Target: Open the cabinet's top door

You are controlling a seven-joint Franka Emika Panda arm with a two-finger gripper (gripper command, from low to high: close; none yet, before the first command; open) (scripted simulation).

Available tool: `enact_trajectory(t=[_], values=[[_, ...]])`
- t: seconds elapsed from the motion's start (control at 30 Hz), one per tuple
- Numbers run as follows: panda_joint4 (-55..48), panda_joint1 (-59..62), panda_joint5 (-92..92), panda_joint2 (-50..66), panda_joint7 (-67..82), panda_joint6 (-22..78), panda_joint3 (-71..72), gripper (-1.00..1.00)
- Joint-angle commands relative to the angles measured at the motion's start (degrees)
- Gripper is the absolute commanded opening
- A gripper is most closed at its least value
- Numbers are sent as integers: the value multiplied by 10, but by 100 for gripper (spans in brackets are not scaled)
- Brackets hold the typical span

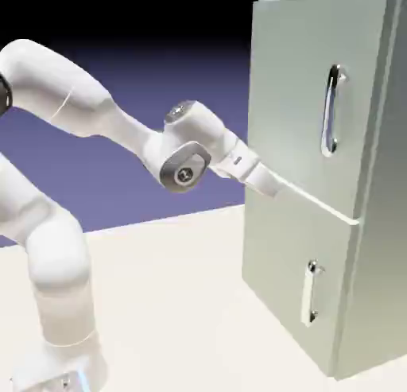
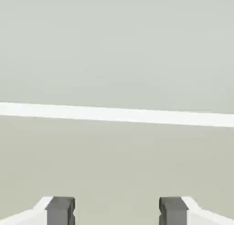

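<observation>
Gripper right up close in the hand view, jaws standing wide apart, nothing between them, just pale door face beyond and the white seam running almost level across. Over to the exterior view, and there's the target: top door of the cabinet, on the exterior view's right, looking shut, with a vertical chrome handle near the side toward the exterior view's right. Still to be grasped, that handle! Looks like the approach stage, then, with no pulling to judge by. Pointing at the doors around the seam, well off to the exterior view's left of the bar and lower than it; too hard to tell whether touching the panel or just beside it. So, next: back off a touch for clearance, rise above the seam, travel across toward the exterior view's right and line up with the chrome. Keep the jaws spread, straddle the upright bar, close firmly, then draw outward in an arc, probably swinging about the side away from the handle. Careful not to scrape the panel on the way over, or to drift down to the lower door's handle by mistake!
</observation>
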State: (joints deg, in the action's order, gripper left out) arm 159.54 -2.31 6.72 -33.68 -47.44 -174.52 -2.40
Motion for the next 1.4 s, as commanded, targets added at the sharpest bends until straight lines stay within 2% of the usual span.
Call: enact_trajectory(t=[0.0, 1.37], values=[[-5, -6, 25, -4, -18, -2, -9, 0], [-227, -252, 1047, -158, -776, -79, -374, 0]])
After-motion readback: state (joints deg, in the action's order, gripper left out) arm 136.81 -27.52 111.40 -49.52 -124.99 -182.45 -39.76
